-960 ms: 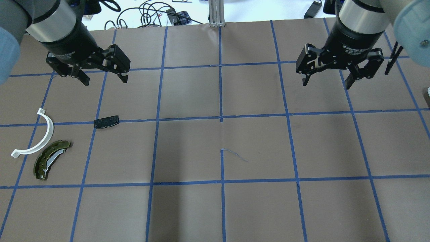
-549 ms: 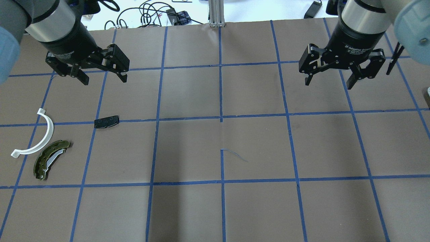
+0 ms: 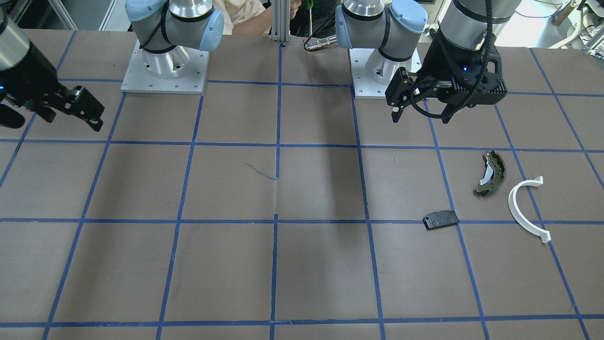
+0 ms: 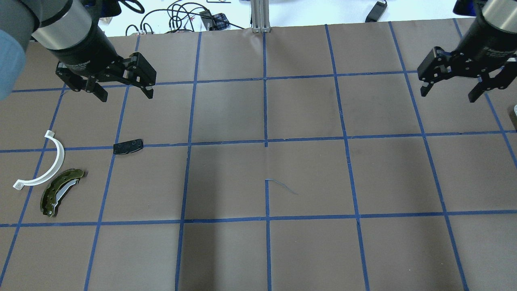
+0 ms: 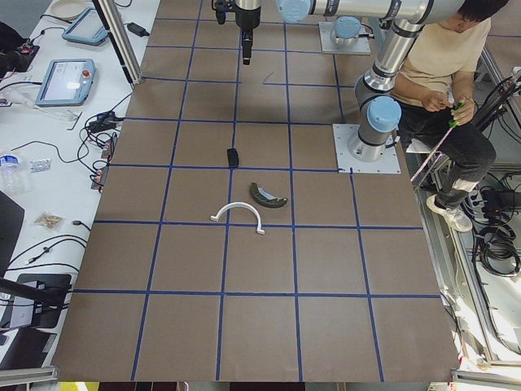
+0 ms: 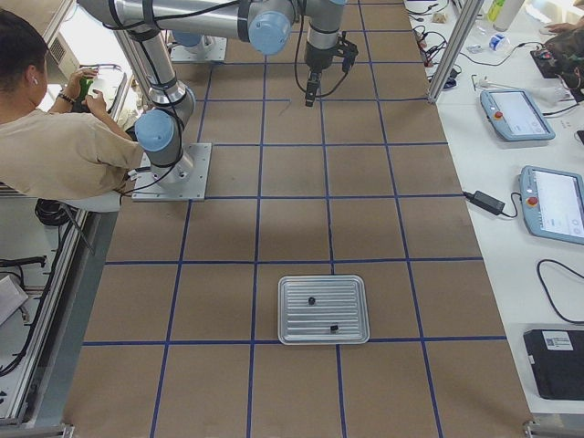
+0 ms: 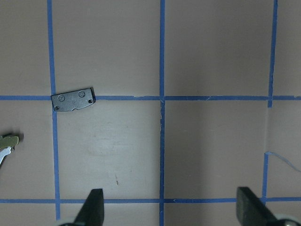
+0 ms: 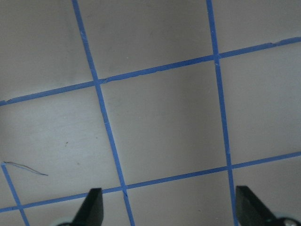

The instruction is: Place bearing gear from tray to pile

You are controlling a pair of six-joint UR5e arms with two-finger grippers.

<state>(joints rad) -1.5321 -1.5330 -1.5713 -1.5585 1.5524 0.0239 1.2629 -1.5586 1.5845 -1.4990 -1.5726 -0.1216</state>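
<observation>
Pincers first: the left pincer hangs above the bench with its jaws spread wide and nothing between them. In its wrist view both fingers poke up from the bottom edge, far apart, with only brown paper and blue tape lines between them. The right pincer looks the same, wide and empty, out near the robot's right edge of the overhead view.

The pile sits on the robot's left side of the bench. The olive-green brake shoe and the white half-ring arc lie just beside each other, and as far as I can see they aren't touching. The small black pad is a bit apart from those two, toward the middle, lying right on a tape line. It's nearly below the left pincer and shows up in that wrist camera too.

The tray only appears in the right-end view, flat on the bench at the robot's right end, well apart from the pile. Two small dark bits lie on it, separate from each other. They're too tiny for me to tell which one is the bearing gear.
</observation>
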